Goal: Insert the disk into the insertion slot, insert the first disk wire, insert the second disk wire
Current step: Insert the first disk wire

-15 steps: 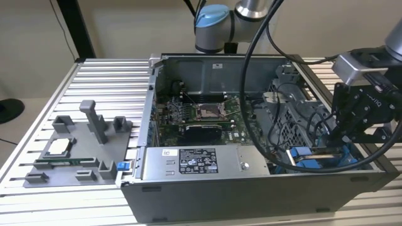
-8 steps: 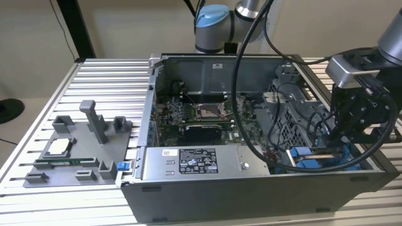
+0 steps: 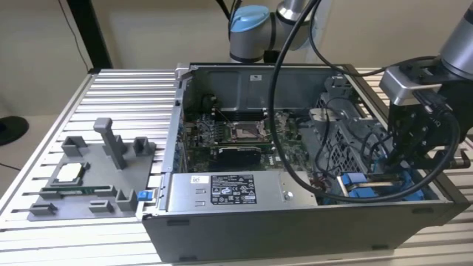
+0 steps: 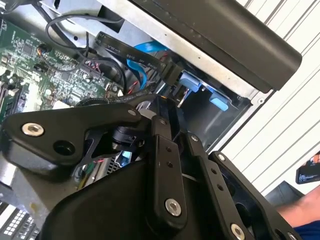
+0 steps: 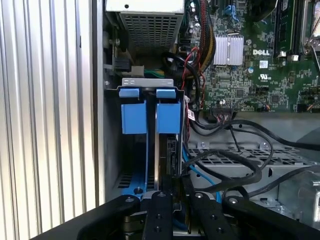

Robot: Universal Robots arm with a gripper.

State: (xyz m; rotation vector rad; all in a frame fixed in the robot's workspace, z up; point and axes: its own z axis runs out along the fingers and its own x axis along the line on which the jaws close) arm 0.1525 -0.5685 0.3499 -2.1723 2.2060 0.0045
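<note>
black-and-white sticker [image 3: 231,190] on grey metal box [image 3: 299,195], print too small

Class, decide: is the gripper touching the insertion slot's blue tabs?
Cannot tell. In the first wrist view the gripper ends close to the blue tabs of the insertion slot, but shadow hides whether they meet.

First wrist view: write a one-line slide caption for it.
The hand poised at the blue-tabbed insertion slot of an open computer case, black cables and motherboard alongside.
</note>
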